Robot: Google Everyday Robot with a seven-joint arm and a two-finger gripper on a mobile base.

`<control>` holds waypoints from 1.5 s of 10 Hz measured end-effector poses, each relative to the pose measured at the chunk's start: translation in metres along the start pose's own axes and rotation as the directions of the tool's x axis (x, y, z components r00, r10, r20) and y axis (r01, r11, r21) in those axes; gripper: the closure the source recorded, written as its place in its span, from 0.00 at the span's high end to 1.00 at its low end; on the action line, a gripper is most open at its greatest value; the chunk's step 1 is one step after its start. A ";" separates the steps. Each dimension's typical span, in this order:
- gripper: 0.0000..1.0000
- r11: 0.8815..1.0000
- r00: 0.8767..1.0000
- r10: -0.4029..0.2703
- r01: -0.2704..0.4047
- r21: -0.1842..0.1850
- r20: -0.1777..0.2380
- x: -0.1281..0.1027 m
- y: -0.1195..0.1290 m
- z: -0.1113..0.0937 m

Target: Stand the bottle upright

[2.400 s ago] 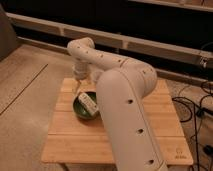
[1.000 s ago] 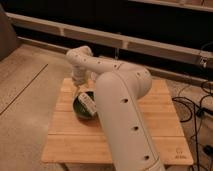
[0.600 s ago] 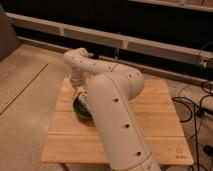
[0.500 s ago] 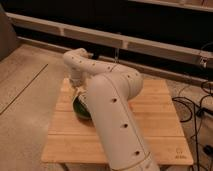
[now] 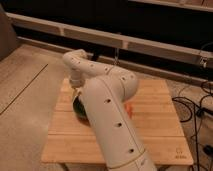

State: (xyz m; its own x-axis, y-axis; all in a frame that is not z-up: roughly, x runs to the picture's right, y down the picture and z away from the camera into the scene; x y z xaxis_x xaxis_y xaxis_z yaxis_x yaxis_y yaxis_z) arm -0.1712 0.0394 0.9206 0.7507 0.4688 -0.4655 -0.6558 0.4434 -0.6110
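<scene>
Zero sign of the bottle from this angle, tbh. The arm (image 5: 110, 120) is huge in the shot: it rises from the near edge of the bench (image 5: 160, 127), bends at an elbow over the far side, reaches left and then drops straight down. The gripper (image 5: 77, 95) hangs at the end of that drop, right over the far-left rim of the green bowl (image 5: 79, 110), low, touching it or just above, can't say which. Can't tell if it's open or closed either, or whether it has hold of anything; the wrist covers that spot. So the bottle is either in the bowl, under the gripper, or somewhere behind the arm. I honestly can't say which.

Other stuff: a small orange thing (image 5: 129, 108) peeks out just right of the arm, near the middle of the bench, and some cables (image 5: 192, 107) lie on the floor off to the right.

My guess on the step: it's the reach/grasp part, gripper parked where the bottle should be, nothing stood up that I can see. Next move, as I read it, calls for a firm hold on the bottle near one end, a lift clear of the bowl's rim, a turn of the wrist so the base faces down, then setting it on a flat bare bit of bench and letting go gently.
</scene>
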 end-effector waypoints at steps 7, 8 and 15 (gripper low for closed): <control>0.15 1.000 1.000 -0.019 0.019 -0.008 0.010 -0.007 -0.001 0.001; 0.14 1.000 1.000 -0.022 0.022 -0.010 0.015 -0.008 0.000 0.001; 0.14 0.998 0.995 0.000 -0.007 0.067 0.100 -0.009 -0.015 -0.051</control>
State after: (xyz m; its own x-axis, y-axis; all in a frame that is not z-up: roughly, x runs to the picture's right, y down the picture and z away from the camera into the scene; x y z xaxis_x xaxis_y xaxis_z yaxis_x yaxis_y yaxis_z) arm -0.1635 -0.0104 0.9011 0.7390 0.5425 -0.3994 -0.6646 0.4904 -0.5637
